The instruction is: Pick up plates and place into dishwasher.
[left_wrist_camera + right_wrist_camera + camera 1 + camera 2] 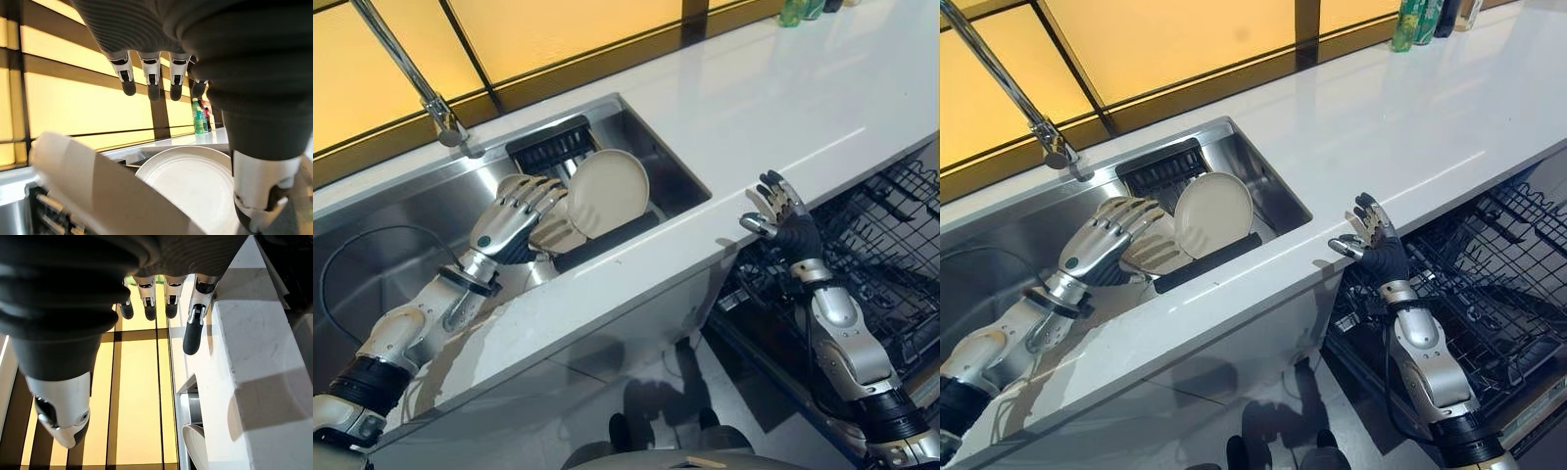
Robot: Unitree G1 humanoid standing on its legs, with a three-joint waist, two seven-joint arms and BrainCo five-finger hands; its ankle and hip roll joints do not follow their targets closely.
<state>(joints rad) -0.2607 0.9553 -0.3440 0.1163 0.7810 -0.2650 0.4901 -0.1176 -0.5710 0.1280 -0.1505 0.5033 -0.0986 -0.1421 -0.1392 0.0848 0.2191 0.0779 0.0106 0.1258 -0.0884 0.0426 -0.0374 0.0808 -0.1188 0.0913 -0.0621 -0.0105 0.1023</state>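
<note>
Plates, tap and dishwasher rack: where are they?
plates (610,189), left eye view, face of the upright plate in the sink.
tap (396,51), left eye view, its slanted pipe.
dishwasher rack (891,220), left eye view, its black wires.

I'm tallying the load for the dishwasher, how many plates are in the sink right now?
2. One plate stands upright in the dark rack in the sink; the other plate leans beside it under the left hand. More may be hidden behind that hand.
</note>
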